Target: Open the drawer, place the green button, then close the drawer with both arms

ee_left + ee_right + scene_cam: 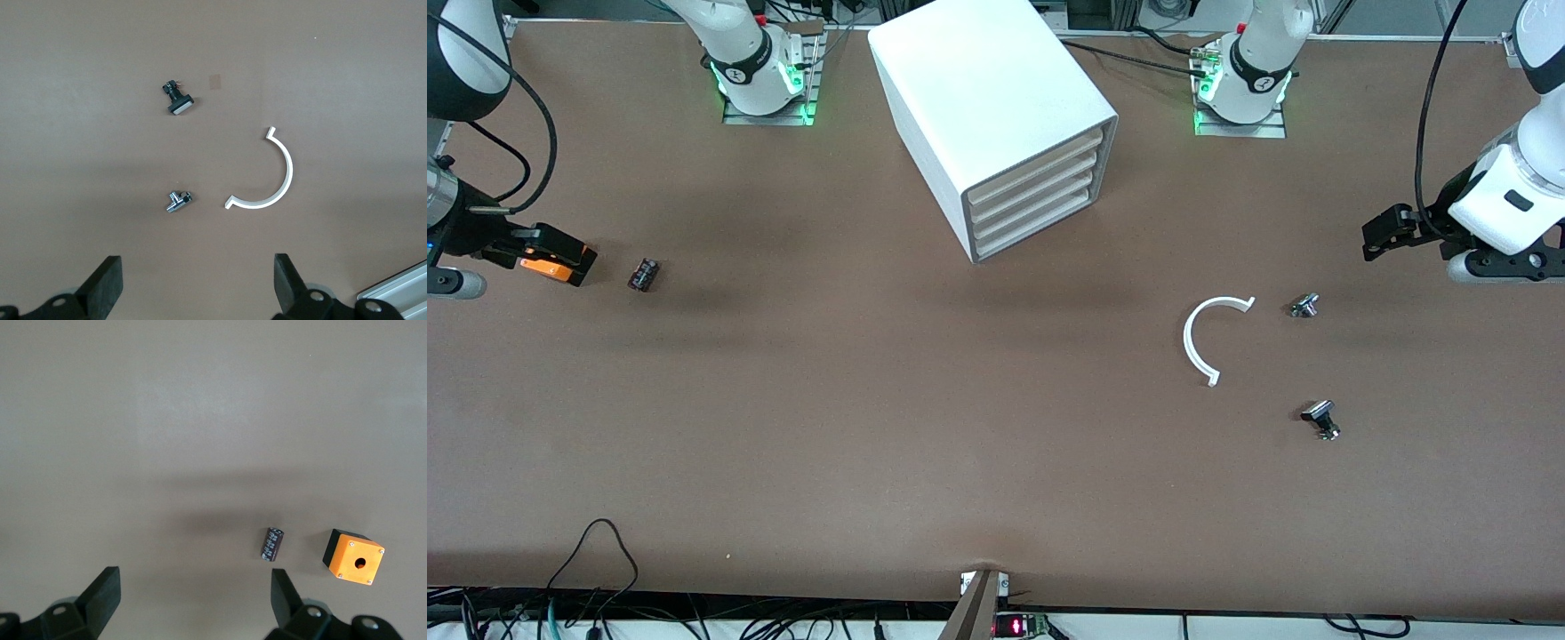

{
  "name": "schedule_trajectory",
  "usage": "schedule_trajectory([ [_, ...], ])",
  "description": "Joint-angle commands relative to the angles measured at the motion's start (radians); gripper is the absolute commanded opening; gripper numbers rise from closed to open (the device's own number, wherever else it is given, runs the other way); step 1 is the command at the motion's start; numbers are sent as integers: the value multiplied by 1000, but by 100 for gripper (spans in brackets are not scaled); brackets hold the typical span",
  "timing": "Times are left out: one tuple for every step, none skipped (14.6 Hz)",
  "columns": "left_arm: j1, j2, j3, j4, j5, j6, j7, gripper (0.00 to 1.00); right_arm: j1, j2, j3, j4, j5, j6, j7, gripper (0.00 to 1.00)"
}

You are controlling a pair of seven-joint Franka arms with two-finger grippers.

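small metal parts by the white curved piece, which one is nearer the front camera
The black-capped silver metal part lies nearer the camera; the all-silver metal part sits farther, level with the white curved plastic piece's upper tip.

No readable text, label, brand or number anywhere. Only tiny round marks on the black joint bands of both arms near their bases and white print on the small black cylinder, too small to make out.
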Motion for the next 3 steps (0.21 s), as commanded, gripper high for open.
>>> schedule_trajectory([
  [7,18,-8,35,16,-34,11,100,-2,-10,0,8,0,-19,-8,100],
  [7,18,-8,37,14,-32,11,100,-2,-10,0,8,0,-21,-10,100],
  [7,19,-8,37,14,-31,11,100,-2,-9,0,8,0,-21,-10,100],
])
